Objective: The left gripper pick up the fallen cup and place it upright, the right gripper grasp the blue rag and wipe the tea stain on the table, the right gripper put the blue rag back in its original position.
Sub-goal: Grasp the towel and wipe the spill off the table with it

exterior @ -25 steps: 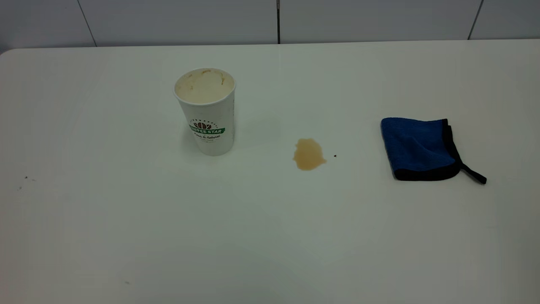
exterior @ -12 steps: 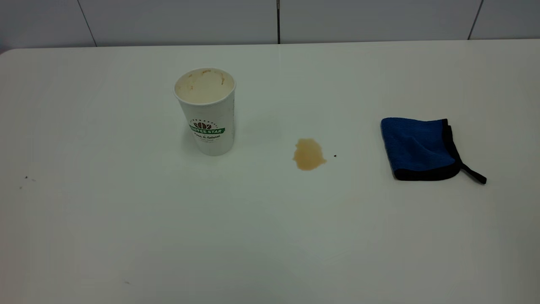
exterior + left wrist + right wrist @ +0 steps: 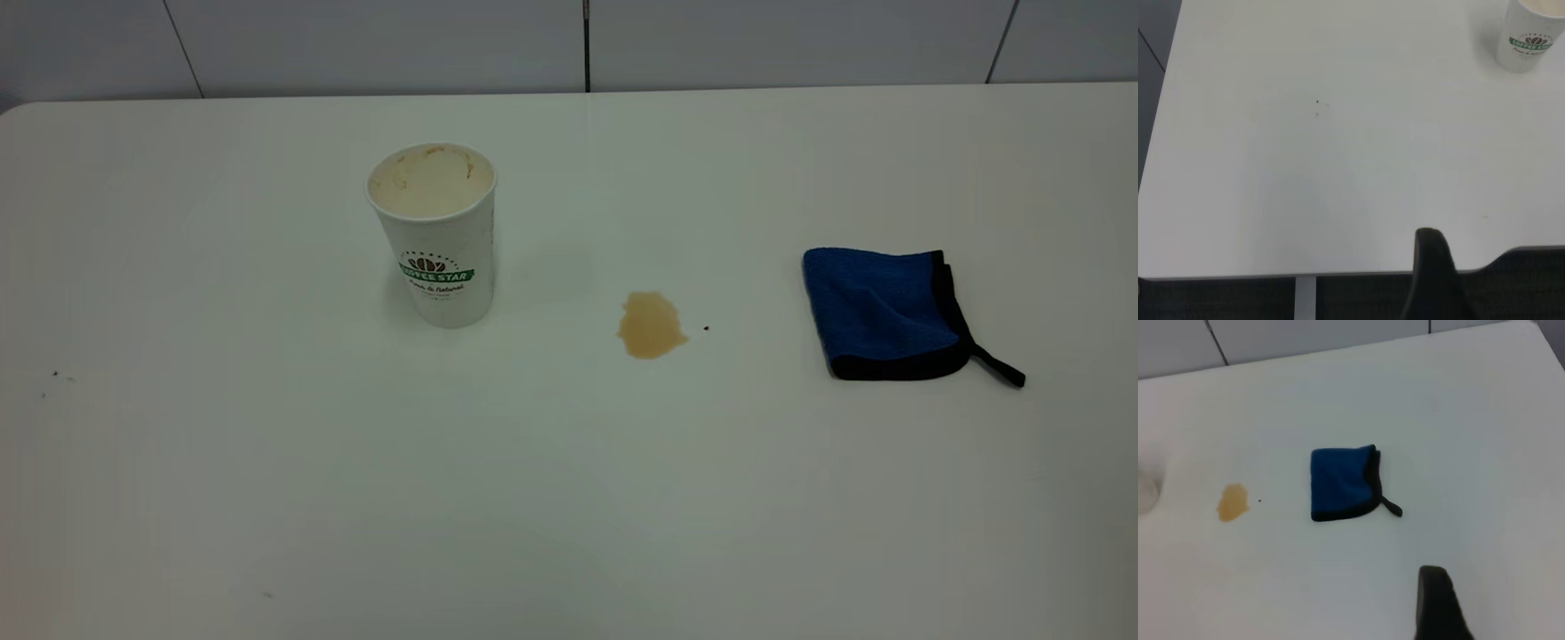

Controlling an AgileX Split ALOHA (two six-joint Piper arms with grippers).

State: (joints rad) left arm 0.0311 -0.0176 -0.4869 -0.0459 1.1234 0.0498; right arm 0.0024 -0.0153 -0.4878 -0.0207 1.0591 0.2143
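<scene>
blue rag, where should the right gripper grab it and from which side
Probably from straight above, pinching the raised folded layers along the black-edged side of the blue rag. It lies flat on the table, so a sideways approach has nothing to catch. Avoid the thin loop tail, a weak hold for wiping.

Upright white cup (image 3: 433, 233), tan tea stain (image 3: 651, 324), folded blue rag (image 3: 885, 313), all well apart.

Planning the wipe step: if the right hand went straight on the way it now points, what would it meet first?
Probably the blue rag, lying flat on the table ahead of the right hand. The stain sits off to one side. Depth is unclear.
</scene>
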